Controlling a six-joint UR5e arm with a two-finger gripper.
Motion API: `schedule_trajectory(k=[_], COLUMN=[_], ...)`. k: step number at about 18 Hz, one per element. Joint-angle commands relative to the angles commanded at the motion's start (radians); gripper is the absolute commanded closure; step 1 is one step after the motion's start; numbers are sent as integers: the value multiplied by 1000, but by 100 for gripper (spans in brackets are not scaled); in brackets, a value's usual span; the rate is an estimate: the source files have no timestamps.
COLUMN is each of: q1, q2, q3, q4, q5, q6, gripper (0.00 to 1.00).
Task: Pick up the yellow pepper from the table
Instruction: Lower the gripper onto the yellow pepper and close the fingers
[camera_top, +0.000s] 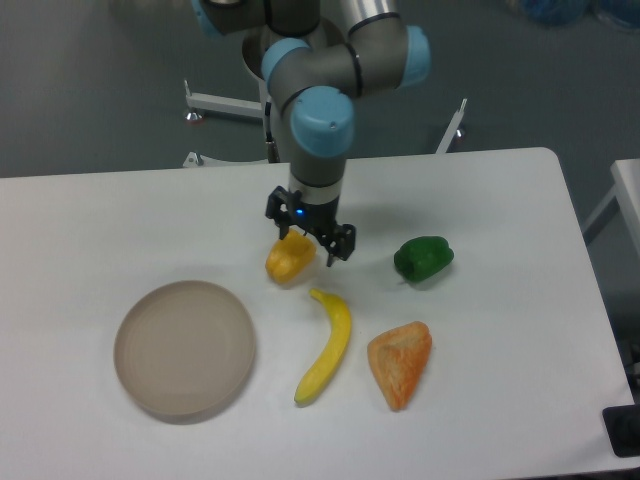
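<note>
My fingers (311, 234) hang directly over the upper right part of the yellow pepper (287, 260), spread apart, with one tip at the pepper's top edge and the other tip just off its right side. They hold nothing. Whether either tip touches the pepper's skin cannot be told from this view. A small blue light shows on the wrist just above them.

The yellow pepper lies on the white worktop (120, 215), near the middle, on its side. Its stem end is hidden behind my fingers.

Other items on the worktop:
- The banana (328, 347) lies just below the yellow pepper, its upper tip near the pepper's lower right, apart from it.
- The green pepper (423, 258) sits well to the right of my fingers, clear of them.
- The orange bread piece (400, 363) lies below the green pepper, beside the banana's right side, not touching it.
- The round beige plate (184, 347) rests at lower left, apart from the pepper and the banana.

The arm's base column (296, 110) stands behind the worktop's far edge.
</note>
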Motion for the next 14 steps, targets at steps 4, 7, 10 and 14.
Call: schedule_trajectory(k=[4,7,10,14], q1=[-20,-23,-28,-32], q2=[-5,-8,-18,-20], q3=[-5,-23,-26,-35], q4=[-3,-3,-2,-3], q5=[6,26,40,41], q6=[6,8,15,31], gripper=[0,0,0,0])
